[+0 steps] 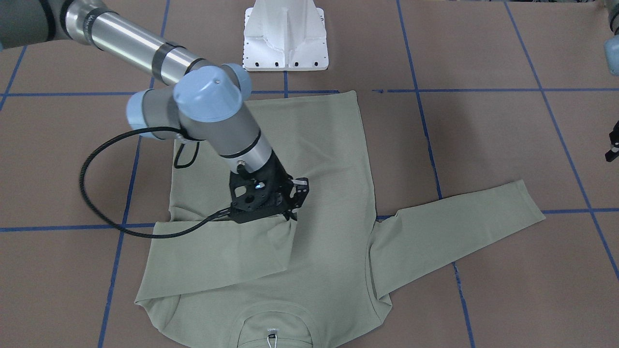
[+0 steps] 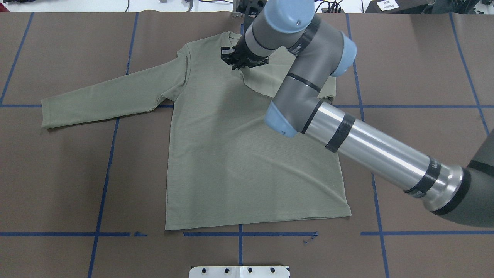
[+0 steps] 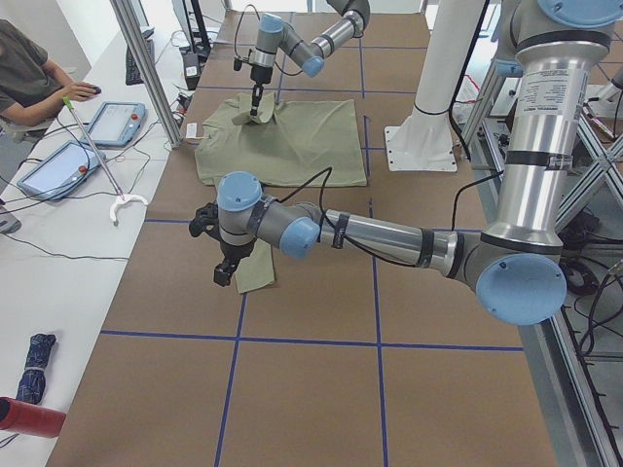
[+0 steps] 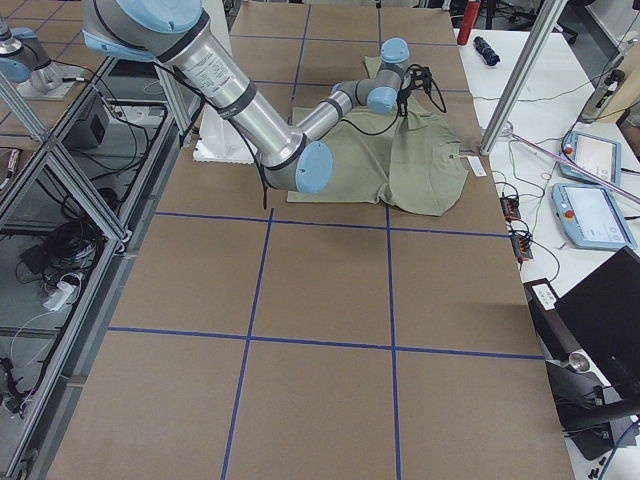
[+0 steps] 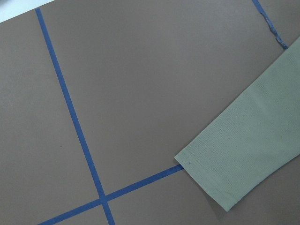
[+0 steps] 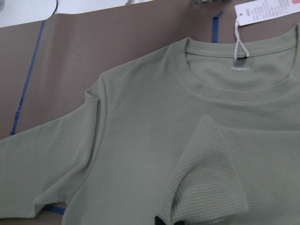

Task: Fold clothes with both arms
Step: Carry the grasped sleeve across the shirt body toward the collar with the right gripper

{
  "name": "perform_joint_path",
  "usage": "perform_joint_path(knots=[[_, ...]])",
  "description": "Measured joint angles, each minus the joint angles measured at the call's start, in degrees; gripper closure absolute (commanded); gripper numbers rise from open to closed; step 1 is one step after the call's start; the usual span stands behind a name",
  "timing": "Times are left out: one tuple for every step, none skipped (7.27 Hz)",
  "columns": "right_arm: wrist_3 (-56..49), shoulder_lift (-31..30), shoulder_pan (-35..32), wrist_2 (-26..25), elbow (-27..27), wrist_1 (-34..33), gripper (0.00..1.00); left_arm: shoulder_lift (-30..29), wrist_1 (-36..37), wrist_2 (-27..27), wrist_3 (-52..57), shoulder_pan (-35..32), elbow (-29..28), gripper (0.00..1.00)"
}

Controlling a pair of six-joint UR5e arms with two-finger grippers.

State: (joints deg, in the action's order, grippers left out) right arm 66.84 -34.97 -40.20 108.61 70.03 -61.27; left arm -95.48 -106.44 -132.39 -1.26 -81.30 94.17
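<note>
Lying flat mid-surface in the front-facing view, the shirt (image 1: 319, 159) runs lengthwise from hem toward the robot's edge to collar toward the operators' edge, the right gripper (image 1: 293, 215) with fingers clamped on its folded-in sleeve. Overhead, the other sleeve (image 2: 108, 96) stretches toward the surface's left end. The left view adds the left gripper (image 3: 224, 275) above that cuff, finger spread impossible to tell, and the right wrist view adds the hang tag (image 6: 262, 11) beyond the collar.

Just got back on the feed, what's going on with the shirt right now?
The right pincer grips the cuff end of one sleeve and holds it over the chest of the green shirt, so that sleeve is folded across the body. The shirt lies flat on the table. The other sleeve lies stretched out to the side. The left pincer hovers near that sleeve's cuff, touching nothing; whether it is open cannot be told.
</note>
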Motion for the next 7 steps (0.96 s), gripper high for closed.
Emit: perform_joint_path(knots=[[0.66,2.34,2.49,-3.63,-3.24,0.04,1.0,0.01,0.0,0.02,0.0,0.0,-0.08,0.01],[0.85,3.94,4.14,-5.96,-5.42,0.09,1.0,0.02,0.0,0.02,-0.03,0.0,-0.13,0.01],[0.84,5.42,5.17,-7.24,-7.01,0.17,1.0,0.03,0.0,0.03,-0.05,0.0,-0.17,0.01],[0.65,7.37,6.2,-8.39,-8.88,0.35,0.01,0.03,0.0,0.02,-0.05,0.0,-0.22,0.01],[0.4,9.52,8.27,-10.84,-10.81,1.32,0.0,-0.02,0.0,0.02,-0.06,0.0,-0.39,0.01],[0.34,10.87,11.29,-15.04,-11.83,3.17,0.0,-0.14,-0.01,0.03,-0.06,0.0,-0.66,0.01],[0.44,11.75,14.02,-19.63,-12.38,4.38,0.0,-0.17,-0.06,0.01,-0.07,0.0,-0.77,0.01]])
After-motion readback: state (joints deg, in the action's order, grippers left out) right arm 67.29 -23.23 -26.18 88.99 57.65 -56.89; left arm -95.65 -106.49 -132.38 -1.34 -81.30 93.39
